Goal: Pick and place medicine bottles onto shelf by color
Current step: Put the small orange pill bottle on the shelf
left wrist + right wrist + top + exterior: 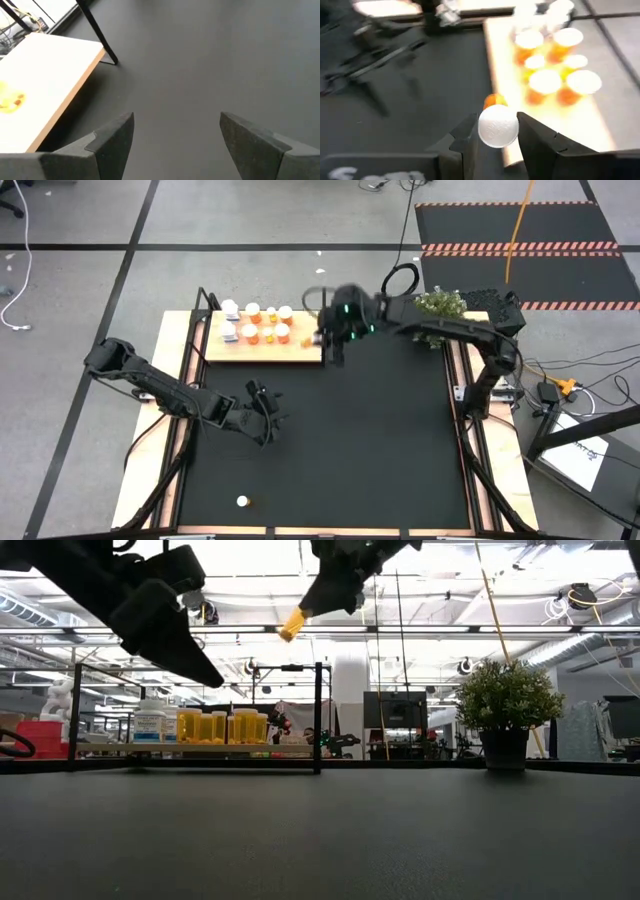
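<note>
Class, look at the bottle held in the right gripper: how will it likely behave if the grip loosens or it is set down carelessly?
The bottle is round, so it would probably roll if it landed on its side. The right gripper clamps only its smooth white cap, so it may slip. It looks small, probably light, and could knock the bottles standing on the shelf.

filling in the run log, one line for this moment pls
right gripper: shut on orange bottle, above shelf end | left gripper: open, empty, over mat

both arms are dark and jointed, with black cables looping off them. the right arm (440, 325) shows small green lights near its wrist. the left tool (175, 145) has two flat, wedge-shaped grey fingers.
</note>
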Available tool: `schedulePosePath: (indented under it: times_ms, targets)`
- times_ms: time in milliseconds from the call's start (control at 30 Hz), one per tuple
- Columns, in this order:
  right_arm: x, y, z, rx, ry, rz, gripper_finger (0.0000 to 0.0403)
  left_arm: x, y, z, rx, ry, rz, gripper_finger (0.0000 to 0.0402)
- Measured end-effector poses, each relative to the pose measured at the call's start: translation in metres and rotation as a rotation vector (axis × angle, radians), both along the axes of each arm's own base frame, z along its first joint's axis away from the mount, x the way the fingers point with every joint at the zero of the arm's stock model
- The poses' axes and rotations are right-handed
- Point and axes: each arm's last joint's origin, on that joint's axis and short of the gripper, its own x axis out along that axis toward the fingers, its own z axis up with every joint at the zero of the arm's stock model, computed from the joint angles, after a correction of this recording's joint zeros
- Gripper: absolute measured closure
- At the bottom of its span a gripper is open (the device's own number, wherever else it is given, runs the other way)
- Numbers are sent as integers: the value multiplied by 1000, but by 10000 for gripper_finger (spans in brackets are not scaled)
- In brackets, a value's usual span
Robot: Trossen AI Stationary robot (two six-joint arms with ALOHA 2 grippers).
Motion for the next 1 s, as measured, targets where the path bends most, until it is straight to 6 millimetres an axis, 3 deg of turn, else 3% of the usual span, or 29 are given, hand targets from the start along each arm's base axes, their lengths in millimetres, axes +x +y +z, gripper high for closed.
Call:
schedulePosePath:
  times_ms: [167, 467, 800, 1000]
  targets:
    - [10, -50, 22, -55, -1, -33, 285, 1, 5, -1, 0, 5, 18, 105]
    - [34, -119, 16, -102, 56, -56, 285, -9, 17, -21, -25, 36, 90, 105]
    - [43, -151, -29, -199, 176, -64, 284, -6, 25, -22, -22, 3, 110, 105]
    - [47, -154, -44, -200, 219, -41, 284, -2, 27, -18, -5, -34, 90, 105]
